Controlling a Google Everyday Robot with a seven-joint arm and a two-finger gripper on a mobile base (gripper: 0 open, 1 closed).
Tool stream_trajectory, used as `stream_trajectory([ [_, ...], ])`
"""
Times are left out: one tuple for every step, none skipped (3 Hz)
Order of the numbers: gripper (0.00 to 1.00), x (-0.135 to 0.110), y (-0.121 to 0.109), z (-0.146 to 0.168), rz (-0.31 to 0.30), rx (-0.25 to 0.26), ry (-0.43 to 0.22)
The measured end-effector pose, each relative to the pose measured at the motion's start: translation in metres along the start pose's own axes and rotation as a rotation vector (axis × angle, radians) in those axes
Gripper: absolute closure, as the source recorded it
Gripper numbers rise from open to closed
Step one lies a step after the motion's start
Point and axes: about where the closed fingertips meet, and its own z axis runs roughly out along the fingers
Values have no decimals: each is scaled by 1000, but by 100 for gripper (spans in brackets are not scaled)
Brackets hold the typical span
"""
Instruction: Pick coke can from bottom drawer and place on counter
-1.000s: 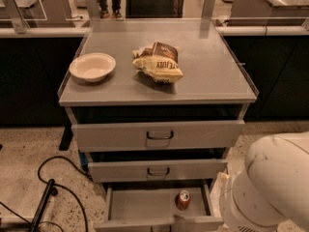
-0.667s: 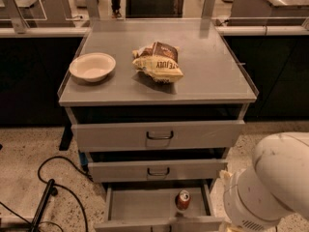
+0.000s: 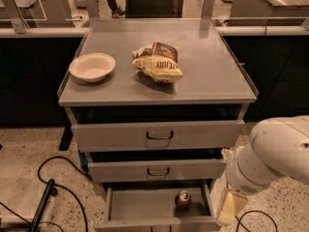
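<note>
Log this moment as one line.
coke can: upright in open bottom drawer, not yet grasped | counter: bowl, chip bag | arm: lower right beside drawer | gripper: open

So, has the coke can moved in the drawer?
No. The coke can stands where it was, near the right wall of the bottom drawer. The gripper is open, at the end of the arm at lower right.

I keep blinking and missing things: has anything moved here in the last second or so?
Only the white arm shifted, coming down a little. Its end effector hangs beside the open bottom drawer. Nothing was grasped or let go. The coke can stays in that drawer; the bowl and chip bag stay on the counter.
</note>
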Motion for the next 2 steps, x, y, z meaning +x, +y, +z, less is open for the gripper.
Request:
stream_trajectory([
  [0,0,0,0,0,0,0],
  [0,5,8,17,19,-31,-16],
])
